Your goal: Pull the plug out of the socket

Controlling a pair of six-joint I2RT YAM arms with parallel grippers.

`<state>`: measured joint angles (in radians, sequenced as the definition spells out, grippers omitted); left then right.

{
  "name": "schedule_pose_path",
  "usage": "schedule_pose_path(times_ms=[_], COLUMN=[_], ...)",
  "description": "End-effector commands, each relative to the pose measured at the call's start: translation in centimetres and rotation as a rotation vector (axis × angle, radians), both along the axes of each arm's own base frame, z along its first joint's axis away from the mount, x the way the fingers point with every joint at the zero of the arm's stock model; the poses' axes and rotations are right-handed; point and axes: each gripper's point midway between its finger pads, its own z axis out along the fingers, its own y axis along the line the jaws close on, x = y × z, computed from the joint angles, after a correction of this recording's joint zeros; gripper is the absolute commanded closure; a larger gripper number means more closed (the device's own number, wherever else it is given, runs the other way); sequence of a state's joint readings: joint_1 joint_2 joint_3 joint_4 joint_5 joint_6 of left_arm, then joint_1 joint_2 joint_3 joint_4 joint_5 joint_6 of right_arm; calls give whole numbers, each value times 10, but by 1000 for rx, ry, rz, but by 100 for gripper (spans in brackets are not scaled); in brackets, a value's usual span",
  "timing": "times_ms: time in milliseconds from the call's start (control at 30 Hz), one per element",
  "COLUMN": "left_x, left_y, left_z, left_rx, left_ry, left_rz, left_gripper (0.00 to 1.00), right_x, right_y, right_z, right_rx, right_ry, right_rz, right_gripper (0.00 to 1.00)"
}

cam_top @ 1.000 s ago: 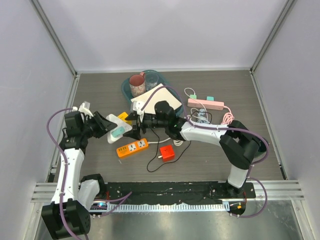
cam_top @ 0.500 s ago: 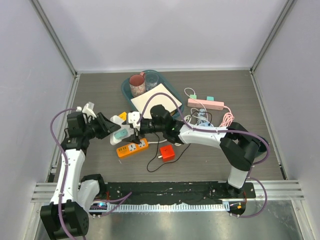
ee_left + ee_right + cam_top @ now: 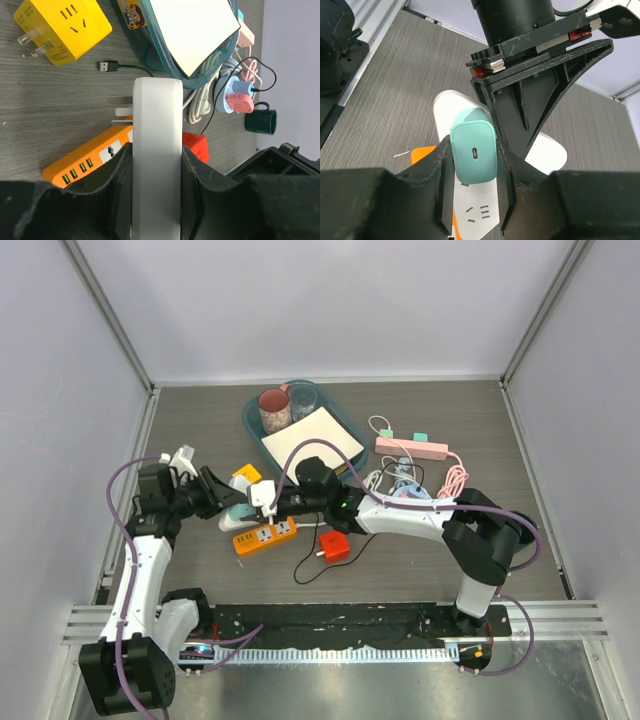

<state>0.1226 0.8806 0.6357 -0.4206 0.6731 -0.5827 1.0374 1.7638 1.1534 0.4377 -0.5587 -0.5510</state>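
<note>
The socket is a white power strip (image 3: 156,150), held off the table with my left gripper (image 3: 156,165) shut on its broad front and back faces. A teal plug (image 3: 474,152) with a small port in its end sits on the strip's white face (image 3: 479,212). My right gripper (image 3: 473,155) is shut on that plug, and its pads (image 3: 442,165) press on both of the plug's sides. From above, the two grippers meet at the left centre of the table: left gripper (image 3: 213,495), plug (image 3: 241,510), right gripper (image 3: 258,502).
An orange power strip (image 3: 265,536) lies just below the held strip, with a red cube adapter (image 3: 334,547) and a black cable to its right. A yellow adapter (image 3: 246,474) sits behind. Farther back are a teal tray (image 3: 252,418) with a cup (image 3: 272,410), and a pink strip (image 3: 410,448).
My right gripper moved left onto the teal plug and closed on it. My left arm shifted the white strip a little right and toward the front, still gripping it.
</note>
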Motion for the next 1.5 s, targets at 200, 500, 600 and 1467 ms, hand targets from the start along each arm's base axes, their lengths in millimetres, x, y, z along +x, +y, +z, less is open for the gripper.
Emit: schedule_pose_path(times_ms=[200, 500, 600, 1467], left_x=[11, 9, 9, 17], left_y=[3, 5, 3, 23], left_z=[-5, -1, -2, 0], left_rx=[18, 50, 37, 108], left_ry=[25, -45, -29, -37], left_rz=[22, 30, 18, 144], left_gripper=[100, 100, 100, 100], right_x=[-12, 5, 3, -13], right_y=[-7, -31, -34, -38], right_z=[50, 85, 83, 75], right_rx=[103, 304, 313, 210], right_ry=[-136, -25, 5, -36], right_rz=[24, -19, -10, -35], right_gripper=[99, 99, 99, 99])
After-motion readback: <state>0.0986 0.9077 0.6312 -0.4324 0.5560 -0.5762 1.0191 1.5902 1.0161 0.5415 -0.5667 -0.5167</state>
